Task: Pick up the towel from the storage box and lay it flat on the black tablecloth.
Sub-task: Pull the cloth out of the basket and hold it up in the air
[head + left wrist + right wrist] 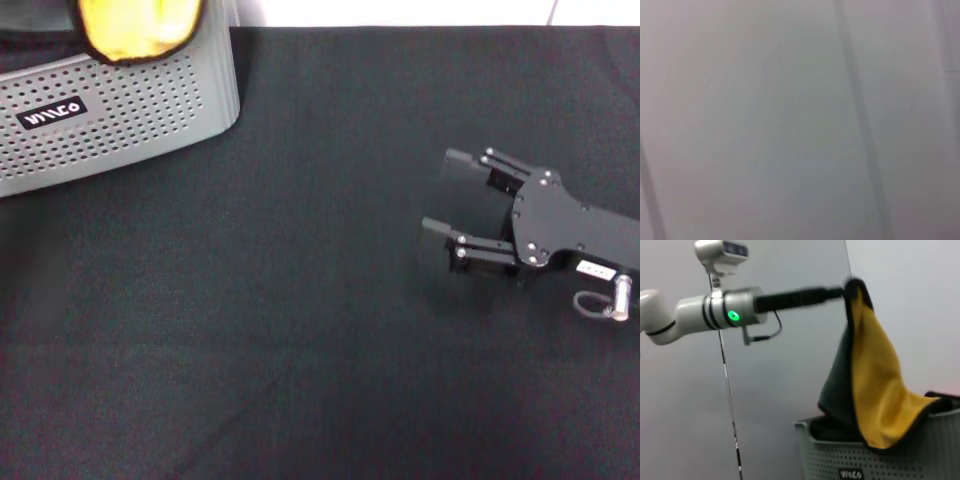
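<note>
right wrist view shows the left gripper (846, 289) pinching the towel (875, 375) by an upper edge and holding it up above the storage box (880, 455); the yellow-orange face hangs outward, the grey face behind, and the lower end of the cloth drapes over the box's rim and into it, so the towel is not clear of the box. in the head view the box (110, 110) sits at the far left corner of the tabletop with a bit of yellow towel (135, 25) showing above it, and the left gripper itself is out of that view. the right gripper (448, 200) is held level well above the black tablecloth (250, 330) near the right edge, fingers spread and holding nothing. judged from this, the pick is made and the lift is partway; carrying the towel over the cloth and spreading it flat remain. the left wrist view shows only a pale blank surface.
</note>
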Tool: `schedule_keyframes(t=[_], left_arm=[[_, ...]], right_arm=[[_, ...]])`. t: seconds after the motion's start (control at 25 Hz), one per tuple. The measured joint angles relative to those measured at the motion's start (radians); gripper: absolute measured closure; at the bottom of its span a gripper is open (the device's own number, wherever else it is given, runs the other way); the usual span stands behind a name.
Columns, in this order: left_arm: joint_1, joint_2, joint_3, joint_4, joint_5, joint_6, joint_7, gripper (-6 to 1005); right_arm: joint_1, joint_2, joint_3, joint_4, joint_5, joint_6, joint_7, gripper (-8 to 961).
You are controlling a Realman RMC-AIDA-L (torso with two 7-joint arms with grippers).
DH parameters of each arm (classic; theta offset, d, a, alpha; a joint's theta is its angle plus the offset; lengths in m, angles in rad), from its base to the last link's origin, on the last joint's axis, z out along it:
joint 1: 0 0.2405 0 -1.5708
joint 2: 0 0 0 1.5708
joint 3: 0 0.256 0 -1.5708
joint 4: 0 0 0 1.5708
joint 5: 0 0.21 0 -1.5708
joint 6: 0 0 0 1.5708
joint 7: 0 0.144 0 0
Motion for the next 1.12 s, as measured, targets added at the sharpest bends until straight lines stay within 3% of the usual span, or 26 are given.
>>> schedule_keyframes(t=[0.2,0.36,0.8,1.12], left_arm=[[-0.031,0.001,-0.152,-0.008,-0.244,0.179,0.003,989],[-0.040,0.002,-0.194,-0.009,-0.352,0.231,-0.015,989],[-0.057,0.001,-0.165,-0.013,-0.415,0.230,-0.021,989],[-0.060,0.000,-0.145,-0.014,-0.427,0.228,-0.027,989]], right_arm=[[0.000,-0.002,0.020,-0.012,0.006,-0.002,-0.022,85],[-0.005,0.000,0.025,-0.015,0.006,-0.015,-0.040,85],[-0.028,0.007,0.008,-0.008,0.007,-0.117,-0.158,84],[-0.002,0.008,-0.104,-0.006,0.126,-0.122,-0.233,101]])
